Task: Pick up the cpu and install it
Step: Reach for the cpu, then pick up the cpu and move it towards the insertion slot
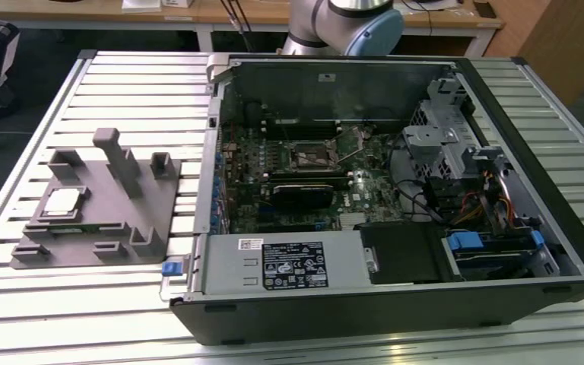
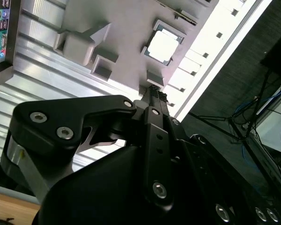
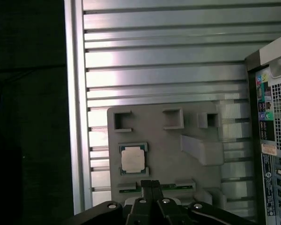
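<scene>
The cpu (image 1: 61,201) is a small pale silvery square lying flat in a recess of the grey fixture (image 1: 119,220), at the exterior view's left on the slatted table. Both wrist views look down on the cpu (image 3: 132,159) (image 2: 163,47) in the fixture (image 3: 171,140) (image 2: 122,28) from well above. My gripper (image 3: 151,182) (image 2: 153,90) hangs high over the fixture's edge, close to the cpu's side. Its two dark fingers are pressed together with nothing between them. The dark metal-framed socket (image 1: 310,156) sits on the motherboard inside the open computer case (image 1: 535,251).
A grey power supply box with a white label (image 1: 287,262) lies along the case's near side. Drive cages and cables (image 1: 455,144) fill its right part. Tall posts (image 1: 119,160) rise from the fixture. The table edge (image 3: 75,117) runs close beside the fixture. The arm's base (image 1: 343,23) stands behind the case.
</scene>
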{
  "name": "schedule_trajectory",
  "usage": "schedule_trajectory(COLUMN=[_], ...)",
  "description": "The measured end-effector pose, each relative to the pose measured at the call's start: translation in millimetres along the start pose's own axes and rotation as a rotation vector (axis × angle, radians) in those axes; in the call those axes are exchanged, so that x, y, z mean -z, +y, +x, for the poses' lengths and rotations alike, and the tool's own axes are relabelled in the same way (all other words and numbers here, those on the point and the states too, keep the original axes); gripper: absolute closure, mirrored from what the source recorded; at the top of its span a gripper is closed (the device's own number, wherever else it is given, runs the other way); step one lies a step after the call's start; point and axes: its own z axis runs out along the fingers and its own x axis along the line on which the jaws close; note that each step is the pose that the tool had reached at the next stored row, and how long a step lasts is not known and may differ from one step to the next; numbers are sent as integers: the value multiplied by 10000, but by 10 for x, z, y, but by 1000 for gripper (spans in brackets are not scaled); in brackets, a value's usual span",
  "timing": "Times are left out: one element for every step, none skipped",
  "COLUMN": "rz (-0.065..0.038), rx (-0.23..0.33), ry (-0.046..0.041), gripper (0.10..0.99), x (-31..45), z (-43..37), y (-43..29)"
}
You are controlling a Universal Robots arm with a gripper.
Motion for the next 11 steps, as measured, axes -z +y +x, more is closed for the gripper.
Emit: schedule_trajectory(rz=[0,0,0,0,0,1,0,0,1,0,0], rx=[0,0,0,0,0,0,0,0,0,1,1], ry=[0,0,0,1,0,0,0,1,1,0,0], gripper=[980,980,980,980,980,980,980,980,980,980,980], x=[-1,-2,-2,-2,-3,-3,-4,-5,-6,-8,-9], z=[16,33,50,66,84,99,112,123,131,136,137], y=[-1,-3,-4,-5,-7,-8,-9,-10,-10,-11,-11])
